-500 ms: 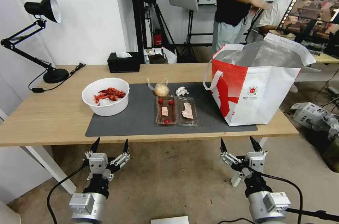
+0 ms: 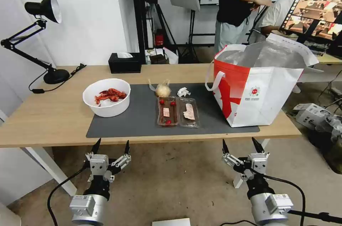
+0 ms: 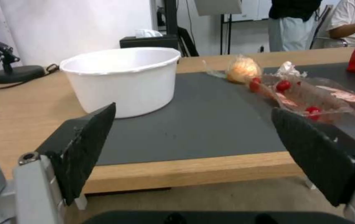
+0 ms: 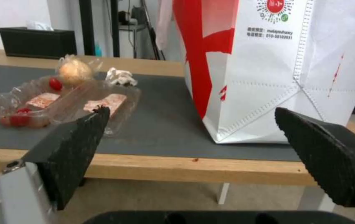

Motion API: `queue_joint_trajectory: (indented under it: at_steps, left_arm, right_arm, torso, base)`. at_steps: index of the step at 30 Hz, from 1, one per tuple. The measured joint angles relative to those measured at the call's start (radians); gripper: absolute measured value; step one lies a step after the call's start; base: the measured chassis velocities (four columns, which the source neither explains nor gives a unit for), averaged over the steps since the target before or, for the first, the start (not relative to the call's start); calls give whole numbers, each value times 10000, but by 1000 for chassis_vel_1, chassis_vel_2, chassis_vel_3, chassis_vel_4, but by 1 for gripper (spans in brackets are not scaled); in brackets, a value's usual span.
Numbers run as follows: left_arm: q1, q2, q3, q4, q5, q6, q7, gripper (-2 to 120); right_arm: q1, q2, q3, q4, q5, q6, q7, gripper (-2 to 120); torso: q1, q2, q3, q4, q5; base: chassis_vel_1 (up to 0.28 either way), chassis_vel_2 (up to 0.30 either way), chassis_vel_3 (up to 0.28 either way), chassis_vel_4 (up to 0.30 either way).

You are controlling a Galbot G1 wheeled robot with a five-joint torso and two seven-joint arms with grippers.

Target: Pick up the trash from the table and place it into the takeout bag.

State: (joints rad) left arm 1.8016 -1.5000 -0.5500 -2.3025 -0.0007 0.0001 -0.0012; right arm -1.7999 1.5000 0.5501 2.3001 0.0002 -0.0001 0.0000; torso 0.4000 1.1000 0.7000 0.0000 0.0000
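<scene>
Nothing is in the takeout bag (image 2: 262,90) yet: bowl of crayfish shells (image 2: 107,97), plastic tray (image 2: 177,111), crumpled tissue (image 2: 184,92) and wrapped ball (image 2: 163,90) lie on the mat (image 2: 139,119), while the left gripper (image 2: 110,145) and right gripper (image 2: 242,144) hang before the table (image 2: 46,119), fingers spread, holding nothing.

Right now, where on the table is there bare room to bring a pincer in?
Free: the mat between the bowl and the hinged tray, and its near strip before the tray. Bare wood lies left of the bowl. Crowded: the wrapped ball, tissue and tray cluster beside the takeout bag.
</scene>
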Motion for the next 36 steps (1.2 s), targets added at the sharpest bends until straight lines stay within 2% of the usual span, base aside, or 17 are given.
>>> queue_joint_trajectory:
  at_steps: [2,3,4,5,6,7,8,9,11,16,20,25,30,33,36]
  left_arm:
    - [145,-9,-9,-314,-145,22,-146,100]
    - [346,-26,-35,-768,-354,41,-361,100]
    - [346,-26,-35,-768,-354,41,-361,100]
    - [576,-50,-58,-1278,-593,78,-597,100]
    - [576,-50,-58,-1278,-593,78,-597,100]
    - [834,-75,-92,-1766,-864,100,-875,100]
    - [1020,-96,-113,-1930,-1054,138,-1074,100]
    - [1020,-96,-113,-1930,-1054,138,-1074,100]
    - [1205,-13,-137,-1973,-1301,245,-1201,100]
    - [1234,139,-81,-1973,-1483,276,-1225,100]
    - [1170,288,-107,-1974,-1817,154,-1457,100]
    - [1096,292,-202,-1999,-1954,110,-1505,100]
    - [1075,271,-233,-2054,-1975,27,-1508,100]
    - [1102,250,-239,-2044,-1956,-23,-1506,100]
    - [1290,214,-267,-2017,-1799,-169,-1478,100]
  right_arm:
    - [2,-17,50,69,45,-73,5,100]
    - [21,-71,185,260,186,-323,60,100]
    - [21,-71,185,260,186,-323,60,100]
    - [80,-179,438,631,427,-744,177,100]
    - [80,-179,438,631,427,-744,177,100]
    - [134,-296,733,1050,717,-1245,306,100]
    - [180,-383,943,1358,930,-1618,405,100]
    - [180,-383,943,1358,930,-1618,405,100]
    - [303,-607,1505,1965,1486,-2583,665,100]
    - [395,-856,1824,2061,2146,-3384,943,100]
    - [560,-1326,1471,2061,3766,-3599,1112,100]
    - [716,-1698,1155,2055,4923,-3467,1151,100]
    - [1262,-2260,170,1720,6987,-3192,1545,100]
    - [1587,-2324,-252,1449,7737,-3135,1771,100]
    - [2313,-2195,-1268,929,9201,-2979,2315,100]
  torso:
    - [0,0,0,-1,-3]
    - [0,-1,0,-1,5]
    - [0,-1,0,-1,5]
    - [-1,0,0,0,2]
    - [-1,0,0,0,2]
    - [-1,0,0,0,4]
    - [-1,1,-1,1,7]
    - [-1,1,-1,1,7]
    - [-1,1,-1,1,-3]
    - [0,0,-1,-4,1]
    - [-1,0,0,0,0]
    - [0,0,0,0,0]
    - [-1,0,0,1,0]
    - [0,0,1,0,-1]
    - [0,0,0,-1,-1]
  base:
    - [0,0,0,0]
    - [0,0,0,0]
    - [0,0,0,0]
    - [0,0,0,0]
    - [0,0,0,0]
    - [0,0,0,0]
    - [0,0,0,0]
    - [0,0,0,0]
    - [0,0,0,0]
    - [0,0,0,0]
    - [0,0,0,0]
    - [0,0,0,0]
    - [0,0,0,0]
    - [0,0,0,0]
    - [0,0,0,0]
